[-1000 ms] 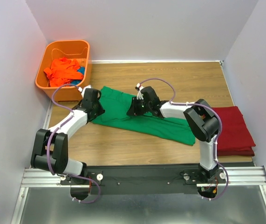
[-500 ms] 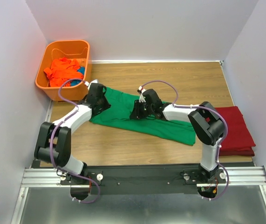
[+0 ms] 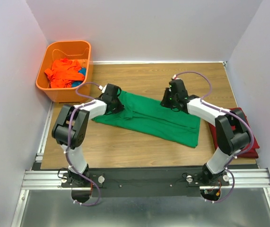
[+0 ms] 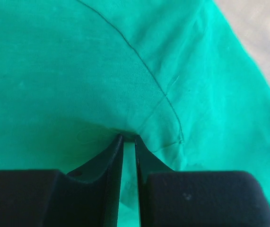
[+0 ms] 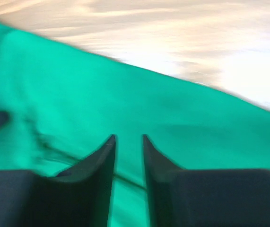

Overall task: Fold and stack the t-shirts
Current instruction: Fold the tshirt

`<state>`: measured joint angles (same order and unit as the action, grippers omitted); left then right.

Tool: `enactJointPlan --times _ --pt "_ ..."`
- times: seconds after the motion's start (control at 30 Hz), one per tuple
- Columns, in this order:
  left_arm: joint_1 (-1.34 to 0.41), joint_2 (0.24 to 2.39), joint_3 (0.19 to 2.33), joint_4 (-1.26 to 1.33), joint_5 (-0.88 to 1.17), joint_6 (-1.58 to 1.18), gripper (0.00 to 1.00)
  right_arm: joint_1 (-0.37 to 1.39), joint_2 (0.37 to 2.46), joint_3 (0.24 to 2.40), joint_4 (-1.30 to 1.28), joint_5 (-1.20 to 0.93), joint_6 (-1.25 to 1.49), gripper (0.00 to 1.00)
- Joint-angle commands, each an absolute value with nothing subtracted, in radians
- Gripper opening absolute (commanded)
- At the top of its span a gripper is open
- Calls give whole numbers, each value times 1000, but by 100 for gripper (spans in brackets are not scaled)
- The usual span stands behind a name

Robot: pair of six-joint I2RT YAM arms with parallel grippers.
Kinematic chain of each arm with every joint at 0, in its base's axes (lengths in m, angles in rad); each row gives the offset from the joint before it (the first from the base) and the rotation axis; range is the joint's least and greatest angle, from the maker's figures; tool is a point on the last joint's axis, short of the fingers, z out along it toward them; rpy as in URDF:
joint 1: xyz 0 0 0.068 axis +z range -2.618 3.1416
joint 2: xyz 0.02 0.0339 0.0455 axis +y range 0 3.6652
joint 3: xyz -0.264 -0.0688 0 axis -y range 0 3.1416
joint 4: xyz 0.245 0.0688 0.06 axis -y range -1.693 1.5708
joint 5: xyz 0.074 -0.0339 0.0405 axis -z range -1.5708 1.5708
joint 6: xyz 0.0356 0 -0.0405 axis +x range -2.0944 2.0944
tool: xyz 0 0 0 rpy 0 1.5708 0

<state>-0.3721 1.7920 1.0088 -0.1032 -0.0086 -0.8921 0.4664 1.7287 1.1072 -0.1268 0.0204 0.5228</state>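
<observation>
1. Top view: the green shirt [image 3: 158,124] lies spread, slanting and partly folded, mid-worktop [image 3: 125,146]. The left pincer [image 3: 118,102] sits on its upper-left end and the right pincer [image 3: 169,100] at its far edge. A folded red shirt [image 3: 238,113] lies at the right edge, partly under the right arm. The orange shirt [image 3: 61,72] is in the basket [image 3: 67,43].
2. Left wrist view: the left pincer [image 4: 129,140] is nearly closed, and a pucker of green shirt [image 4: 78,71] is nipped at its tips. The bite looks shallow, so a quick pull may slip it free, or drag one layer and leave a crease.
3. Right wrist view, blurred: the right pincer [image 5: 127,138] stands over the green shirt [image 5: 78,85] near its far hem, with bare worktop [image 5: 172,38] beyond. The jaws stand a little apart, and I cannot tell if cloth is caught. If only one side holds, the fold will probably skew. The right elbow could also nudge the red shirt.
</observation>
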Motion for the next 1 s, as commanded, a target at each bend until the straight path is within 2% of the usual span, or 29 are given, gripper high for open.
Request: enactJointPlan --times 0.0,0.13,0.43,0.57,0.67,0.9,0.97 --pt "-374 1912 1115 -132 -9 -939 23 437 1674 1037 -230 144 526 40" --pt "-379 2012 1284 -236 -84 -859 23 426 1689 1000 -276 207 534 50" --pt "-370 2249 1704 -463 -284 -586 23 422 1707 934 -305 180 563 53" --pt "-367 2396 1917 -537 -247 -441 25 423 1715 899 -305 101 563 55" --pt "-367 2531 2173 -658 -209 -379 28 442 1726 887 -301 29 580 55" --pt "-341 2611 2275 -594 -43 -338 34 540 1712 913 -285 -144 692 55" --pt "-336 2625 2325 -581 27 -325 41 592 1729 960 -273 -170 735 56"
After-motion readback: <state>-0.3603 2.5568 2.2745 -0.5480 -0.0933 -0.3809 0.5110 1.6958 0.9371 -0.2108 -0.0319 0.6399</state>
